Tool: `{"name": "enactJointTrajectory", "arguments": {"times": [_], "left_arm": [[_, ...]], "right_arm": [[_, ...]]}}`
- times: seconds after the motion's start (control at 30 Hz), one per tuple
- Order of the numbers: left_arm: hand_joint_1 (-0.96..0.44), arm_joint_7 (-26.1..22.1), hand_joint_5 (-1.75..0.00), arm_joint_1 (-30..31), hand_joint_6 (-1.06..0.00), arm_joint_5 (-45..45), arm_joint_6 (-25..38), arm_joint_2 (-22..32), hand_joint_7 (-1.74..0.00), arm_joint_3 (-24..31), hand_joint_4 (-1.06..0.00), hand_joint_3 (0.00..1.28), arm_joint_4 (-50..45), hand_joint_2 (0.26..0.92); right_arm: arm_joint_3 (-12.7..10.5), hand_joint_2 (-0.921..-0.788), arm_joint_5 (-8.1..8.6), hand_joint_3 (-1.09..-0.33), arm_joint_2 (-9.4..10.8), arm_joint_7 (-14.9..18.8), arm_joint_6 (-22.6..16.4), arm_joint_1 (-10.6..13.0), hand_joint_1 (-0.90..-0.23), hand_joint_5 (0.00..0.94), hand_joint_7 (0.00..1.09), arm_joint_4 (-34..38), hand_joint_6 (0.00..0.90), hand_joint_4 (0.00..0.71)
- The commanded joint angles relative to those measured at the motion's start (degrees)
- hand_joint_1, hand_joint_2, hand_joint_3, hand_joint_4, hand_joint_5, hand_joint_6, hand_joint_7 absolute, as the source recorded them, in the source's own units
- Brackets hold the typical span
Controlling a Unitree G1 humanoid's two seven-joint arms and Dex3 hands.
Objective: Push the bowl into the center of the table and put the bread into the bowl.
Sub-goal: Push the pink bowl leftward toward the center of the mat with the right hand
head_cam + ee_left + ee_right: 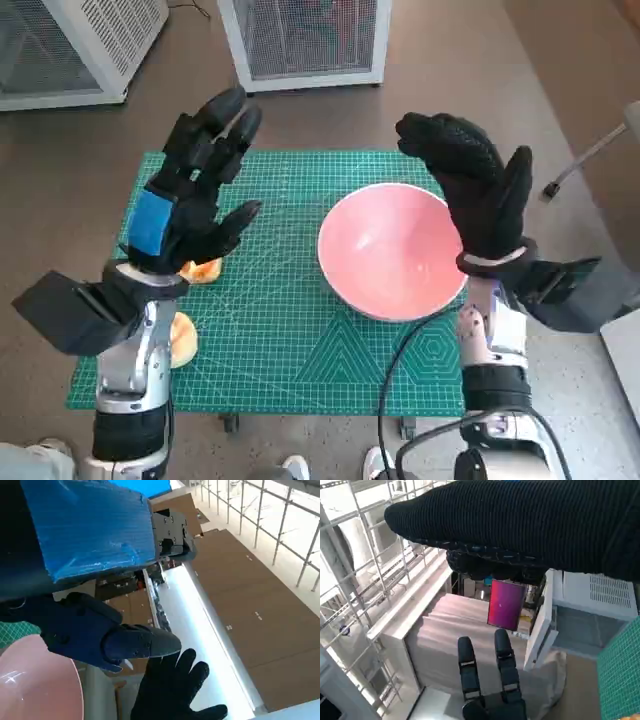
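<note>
1. I saw the round, glossy pink bowl (388, 250) right of the mat's (280, 330) center, just beside my spread right hand (478, 190).
2. Bread (183, 338), perhaps two golden pieces, lay under my raised, empty, spread left hand (195, 190).

The pink bowl (388, 250) fills the right half of the worktop (290, 340), leaving bare green mat open to its left through the middle. At the left edge, bread (202, 270) lies partly under the raised left hand (190, 195). The right hand (475, 185) hangs over the bowl's right rim, fingers spread.
</note>
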Motion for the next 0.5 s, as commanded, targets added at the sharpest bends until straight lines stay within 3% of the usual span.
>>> {"name": "enactJointTrajectory", "arguments": {"times": [0.03, 0.5], "left_arm": [[-0.47, 0.2, -0.02, 0.8, -0.05, -0.2, 0.4, 0.1, -0.50, 0.1, -0.25, 0.33, -1.0, 0.921], [-0.44, 0.2, -0.01, 1.3, -0.05, -0.8, 1.2, -0.2, -0.50, 0.1, -0.25, 0.31, -1.7, 0.921]], "right_arm": [[0.3, -0.921, -0.08, -0.593, 0.4, 0.3, 0.6, 1.9, -0.616, 0.000, 0.00, -0.1, 0.361, 0.222], [0.1, -0.921, 0.26, -0.592, 0.3, 0.4, 1.2, 2.5, -0.605, 0.000, 0.00, -0.7, 0.361, 0.222]]}}
